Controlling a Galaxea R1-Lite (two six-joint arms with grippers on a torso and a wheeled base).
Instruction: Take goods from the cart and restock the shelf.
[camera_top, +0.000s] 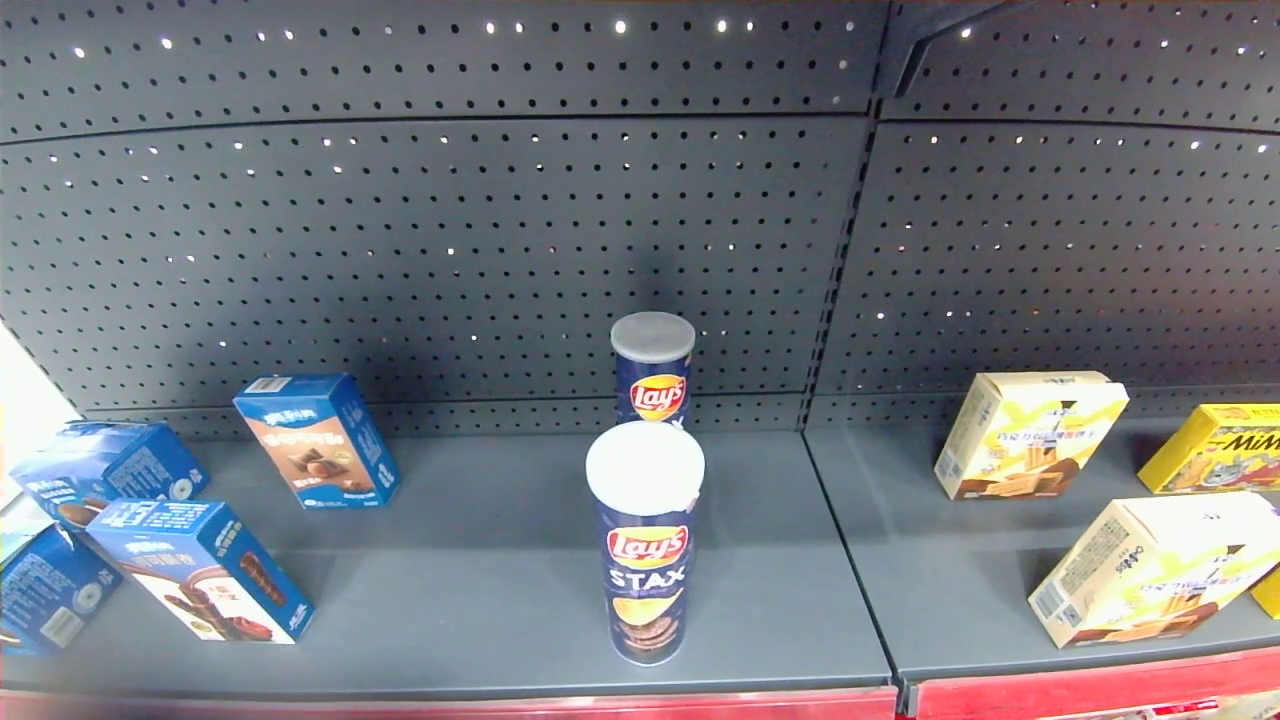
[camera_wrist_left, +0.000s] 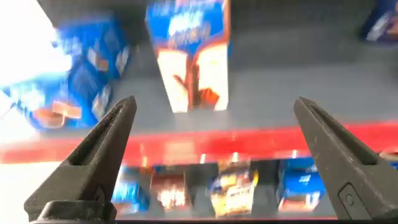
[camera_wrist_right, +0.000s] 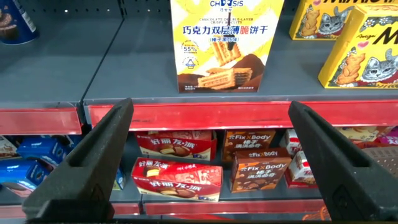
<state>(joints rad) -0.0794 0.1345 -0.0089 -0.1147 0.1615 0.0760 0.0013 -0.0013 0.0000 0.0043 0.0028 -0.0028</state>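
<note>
Two dark blue chip cans stand upright on the grey shelf (camera_top: 480, 590), one (camera_top: 646, 540) near the front edge and another (camera_top: 653, 368) behind it by the pegboard. Blue biscuit boxes (camera_top: 316, 440) (camera_top: 200, 570) stand at the shelf's left. My left gripper (camera_wrist_left: 214, 115) is open with nothing between its fingers, in front of the red shelf edge, facing a blue and white box (camera_wrist_left: 189, 56). My right gripper (camera_wrist_right: 211, 134) is open too, nothing in it, level with the red shelf edge before a yellow wafer box (camera_wrist_right: 224, 43).
Yellow and cream boxes (camera_top: 1030, 433) (camera_top: 1150, 570) (camera_top: 1215, 447) stand on the right shelf section. A vertical divider (camera_top: 845, 300) splits the pegboard back wall. Under the red shelf edge (camera_wrist_right: 205, 115), a lower shelf holds red boxes (camera_wrist_right: 177, 177) and brown boxes (camera_wrist_right: 261, 168).
</note>
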